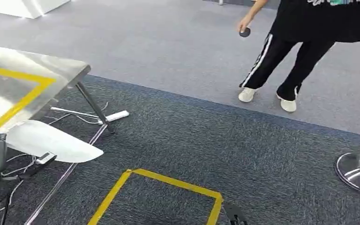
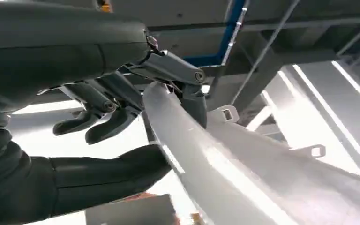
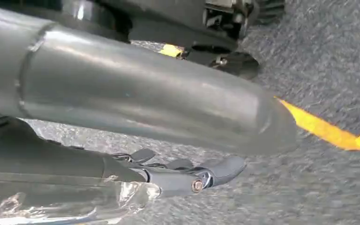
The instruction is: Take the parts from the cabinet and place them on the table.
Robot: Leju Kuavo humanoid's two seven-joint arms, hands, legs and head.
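The grey carpet (image 1: 206, 136) fills most of the head view, with yellow tape (image 1: 168, 185) marking a square at 6 o'clock. The steel table (image 1: 51, 70), also taped in yellow, sits at 9 to 10 o'clock, its folding leg (image 1: 93, 105) angling down to the floor. A person (image 1: 304, 42) stands at 1 o'clock, well apart from the robot, holding a small dark round thing (image 1: 244, 32). A shiny round base (image 1: 358, 171) lies at 4 o'clock.

The part (image 1: 51, 140), a long white curved panel, hangs at 8 o'clock, in front of the table edge and not yet on it. The left hand (image 2: 122, 108) is clamped on its end, dark fingers (image 2: 98, 122) over one face and the thumb (image 2: 112, 173) under the other.

The right hand (image 3: 187, 176) hangs near the floor, fingers stretched out and holding nothing.

The panel looks light, stiff and smooth, so it is likely slippery and inclined to swing from a single end grip. A hold nearer its middle, or across the edge, would probably steady it for setting down flat.
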